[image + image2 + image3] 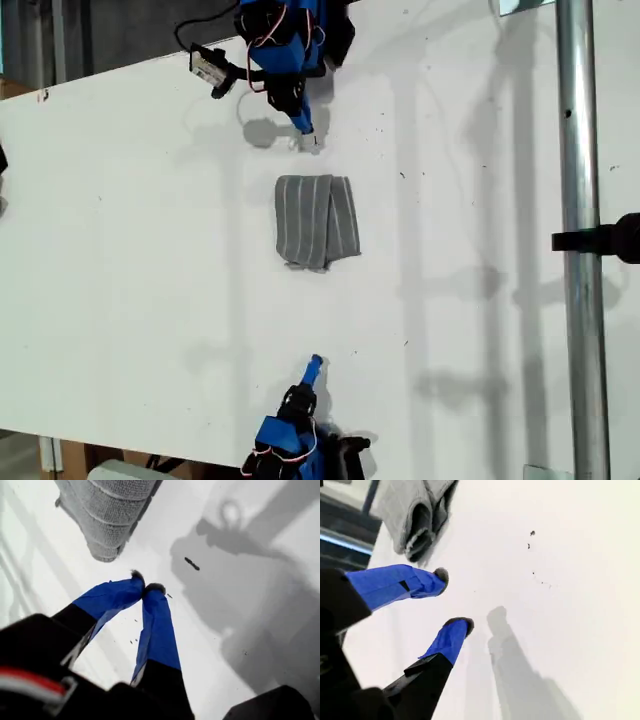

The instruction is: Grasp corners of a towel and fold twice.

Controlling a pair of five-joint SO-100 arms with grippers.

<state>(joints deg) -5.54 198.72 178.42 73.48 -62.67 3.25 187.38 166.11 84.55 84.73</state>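
The towel (317, 220) lies folded into a small grey striped rectangle in the middle of the white table (120, 250). Its end toward the exterior view's bottom is uneven, with a corner (295, 264) poking out. My first gripper (306, 138) hovers above the table just beyond the towel's upper end in the exterior view. In the first wrist view it (146, 584) is shut on nothing, a little short of the towel (112, 515). My second gripper (316, 360) stands well below the towel in the exterior view. It (455, 600) is open and empty, and the towel's layered end (412, 515) lies ahead of it.
A metal pole (580, 250) with a black clamp (610, 238) runs down the exterior view's right side. A small camera module (208, 68) sticks out beside the upper arm. The table's edge slants across the exterior view's top left.
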